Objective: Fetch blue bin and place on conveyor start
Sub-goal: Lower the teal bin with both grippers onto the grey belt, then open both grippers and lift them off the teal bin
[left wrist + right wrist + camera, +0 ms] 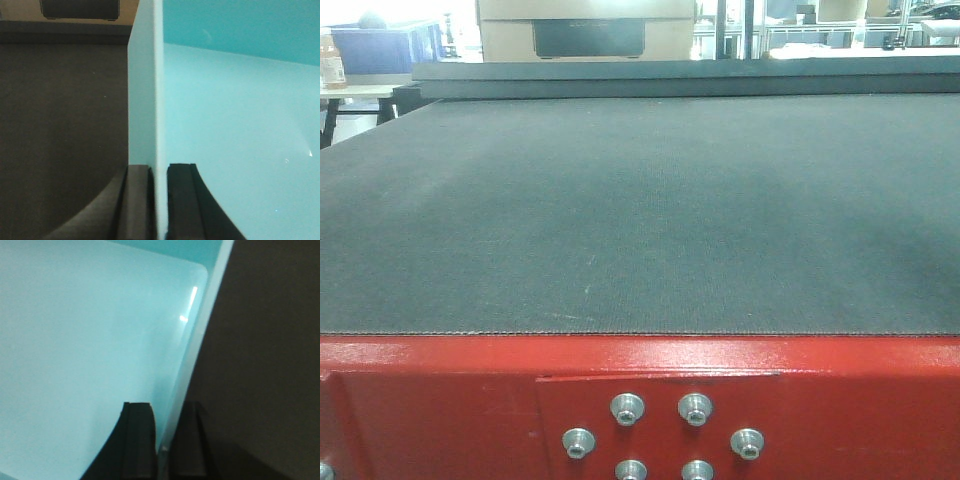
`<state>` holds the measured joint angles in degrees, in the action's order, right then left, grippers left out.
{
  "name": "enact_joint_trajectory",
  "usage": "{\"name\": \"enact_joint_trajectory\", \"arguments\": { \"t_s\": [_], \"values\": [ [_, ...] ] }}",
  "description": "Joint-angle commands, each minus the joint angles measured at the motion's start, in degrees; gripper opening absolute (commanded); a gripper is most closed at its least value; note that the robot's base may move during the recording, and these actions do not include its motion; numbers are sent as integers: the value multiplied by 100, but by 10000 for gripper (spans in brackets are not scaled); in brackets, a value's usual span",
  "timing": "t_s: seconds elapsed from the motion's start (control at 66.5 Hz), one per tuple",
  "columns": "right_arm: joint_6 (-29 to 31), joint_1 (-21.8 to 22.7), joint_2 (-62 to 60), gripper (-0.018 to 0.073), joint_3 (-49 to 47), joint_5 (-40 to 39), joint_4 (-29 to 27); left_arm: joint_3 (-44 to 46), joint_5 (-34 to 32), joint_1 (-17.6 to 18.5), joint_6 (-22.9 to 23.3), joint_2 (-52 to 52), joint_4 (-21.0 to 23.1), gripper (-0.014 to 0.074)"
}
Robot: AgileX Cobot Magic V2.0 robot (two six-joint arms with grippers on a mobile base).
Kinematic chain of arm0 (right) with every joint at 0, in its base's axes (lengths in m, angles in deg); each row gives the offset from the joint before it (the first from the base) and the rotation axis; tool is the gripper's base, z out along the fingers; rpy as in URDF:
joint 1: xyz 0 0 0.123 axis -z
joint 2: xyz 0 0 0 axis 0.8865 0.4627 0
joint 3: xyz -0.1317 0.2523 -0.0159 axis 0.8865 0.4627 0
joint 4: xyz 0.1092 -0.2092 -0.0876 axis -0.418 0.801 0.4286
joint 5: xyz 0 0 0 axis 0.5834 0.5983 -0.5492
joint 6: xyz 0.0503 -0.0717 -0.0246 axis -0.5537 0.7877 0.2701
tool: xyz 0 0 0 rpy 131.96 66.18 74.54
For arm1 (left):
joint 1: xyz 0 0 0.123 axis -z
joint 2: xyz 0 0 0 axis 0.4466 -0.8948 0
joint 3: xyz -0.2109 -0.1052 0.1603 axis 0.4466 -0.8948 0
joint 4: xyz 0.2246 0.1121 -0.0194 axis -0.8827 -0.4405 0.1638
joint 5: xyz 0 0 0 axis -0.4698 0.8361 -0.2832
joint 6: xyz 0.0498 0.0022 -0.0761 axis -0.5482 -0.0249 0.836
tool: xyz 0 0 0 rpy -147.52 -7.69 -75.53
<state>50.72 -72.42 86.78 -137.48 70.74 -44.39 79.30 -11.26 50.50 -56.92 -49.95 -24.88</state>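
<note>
Aqua plastic blue bin [235, 125]: opposite walls gripped by left gripper [160, 200] and right gripper [165, 440], both clenched at 6 o'clock; black conveyor start [640, 200] beneath. Risk: uneven release could tilt bin; smooth walls may slip.

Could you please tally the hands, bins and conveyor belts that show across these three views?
Hands: 2 (left hand, right hand)
Bin: 1
Belt: 1
Total: 4
</note>
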Motion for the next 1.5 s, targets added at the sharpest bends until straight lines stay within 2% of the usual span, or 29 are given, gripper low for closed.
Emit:
{"name": "enact_joint_trajectory", "arguments": {
  "t_s": [0.0,0.105,0.301,0.557,0.978,1.068,1.129,1.204,1.234,1.249,1.309,1.324,1.384,1.49],
  "values": [
    [166,5,-47,-151,-41,-226,39,75,-467,33,61,107,143,-111],
    [166,5,-35,-151,-41,-87,39,75,-341,33,61,107,143,-111],
    [166,17,312,-151,-41,-56,65,75,576,33,61,-375,141,-111],
    [166,17,1330,-151,-41,-331,102,63,618,11,61,-1539,-40,-111],
    [166,25,2992,-141,-41,-652,390,63,661,-437,61,-2818,8,-97],
    [166,25,3146,-50,-41,-641,390,63,738,-436,61,-2892,-38,15],
    [166,25,3190,86,-41,-641,390,63,761,-436,61,-2901,-66,115],
    [166,25,3190,283,-41,-641,404,63,761,-436,61,-2901,-104,295],
    [166,25,3177,404,-41,-663,419,88,785,-436,61,-2901,-104,439],
    [166,25,3163,459,-41,-660,428,88,807,-436,61,-2901,-104,481],
    [166,25,3089,558,-41,-660,444,97,889,-436,61,-2855,-104,629],
    [166,25,3069,580,-41,-649,444,97,917,-436,61,-2846,-104,624],
    [166,25,2943,564,-41,-616,468,97,1056,-436,61,-2726,-104,562],
    [166,25,2606,490,-41,-560,467,97,1251,-436,48,-2421,-180,439]
  ]
}}
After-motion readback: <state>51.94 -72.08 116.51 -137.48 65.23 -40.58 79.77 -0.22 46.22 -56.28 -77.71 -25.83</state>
